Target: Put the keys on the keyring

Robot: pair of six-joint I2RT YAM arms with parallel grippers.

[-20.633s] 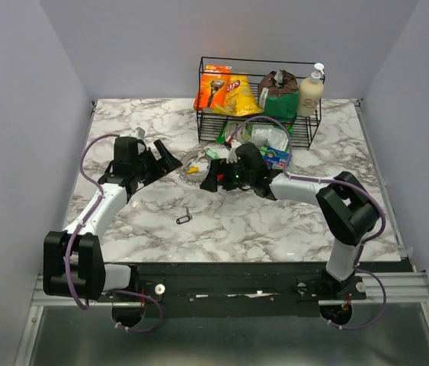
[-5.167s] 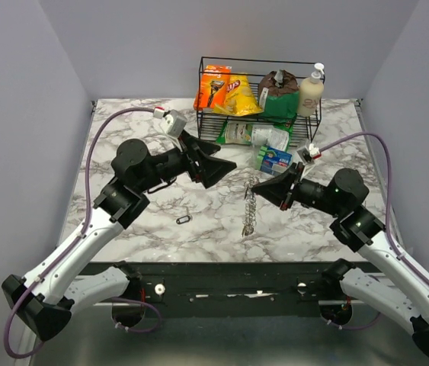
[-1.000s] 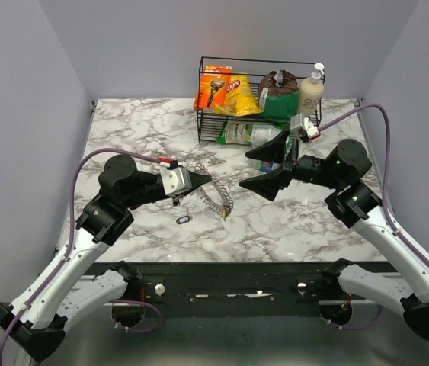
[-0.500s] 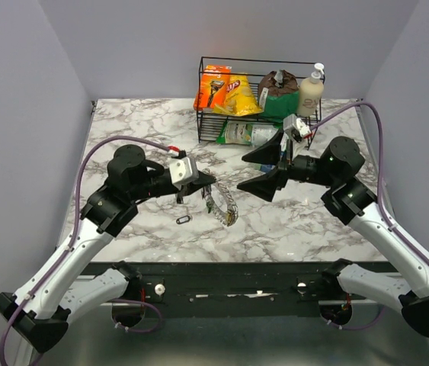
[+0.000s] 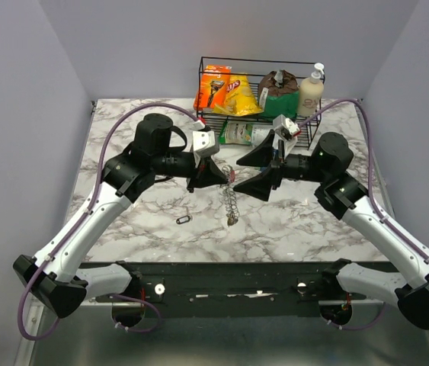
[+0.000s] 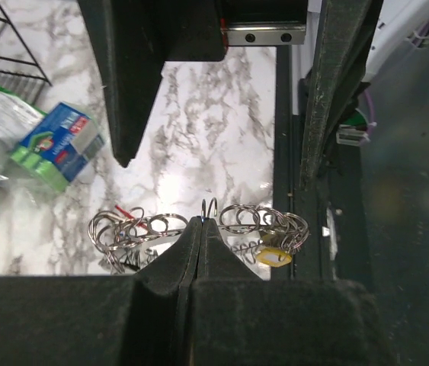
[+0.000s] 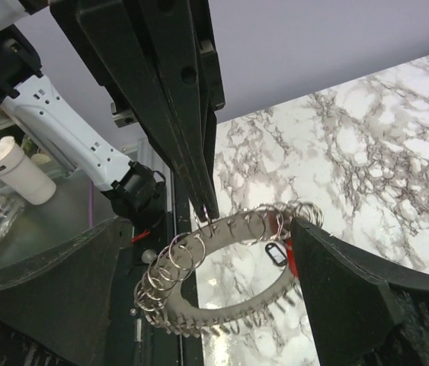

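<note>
My left gripper [image 5: 225, 177] is shut on one ring of the keyring [image 5: 231, 200], a silver chain of linked rings that hangs below its tip over the table's middle. In the left wrist view the pinched ring stands above the shut jaws of the left gripper [image 6: 201, 223], with the keyring [image 6: 264, 221] spreading to both sides and a yellow-headed key [image 6: 273, 257] dangling from it. My right gripper [image 5: 246, 171] faces it, open, and in its wrist view the right gripper [image 7: 206, 226] has the curved keyring [image 7: 191, 252] between its fingers. A small dark key [image 5: 183, 219] lies on the marble.
A black wire basket [image 5: 309, 126] at the back holds snack bags, a razor pack and a pump bottle, with packets under it. A blue-green box [image 6: 58, 145] lies on the marble table [image 5: 123, 130] near the basket.
My left gripper has swung up and to the right with the keyring, up to the right gripper's fingers. The chain now hangs straight down. The right gripper shifted slightly left.
</note>
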